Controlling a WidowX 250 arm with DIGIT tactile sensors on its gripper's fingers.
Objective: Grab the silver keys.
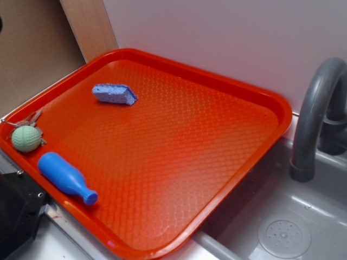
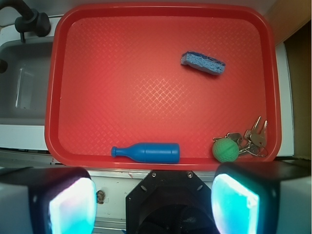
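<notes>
The silver keys lie flat in a corner of the red tray, fanned out on their ring close to the tray's rim. In the outside view the keys peek out from behind a pale green ball that sits touching them; in the wrist view the ball rests just beside the keys, on the side toward the tray's middle. A blue bottle lies on its side along the same edge of the tray, near the ball but apart from it. A blue sponge lies farther in, well apart from the keys. Beyond the tray is a grey sink with a grey tap. The gripper hangs above the tray's near edge with its fingers spread wide apart, holding nothing.
</notes>
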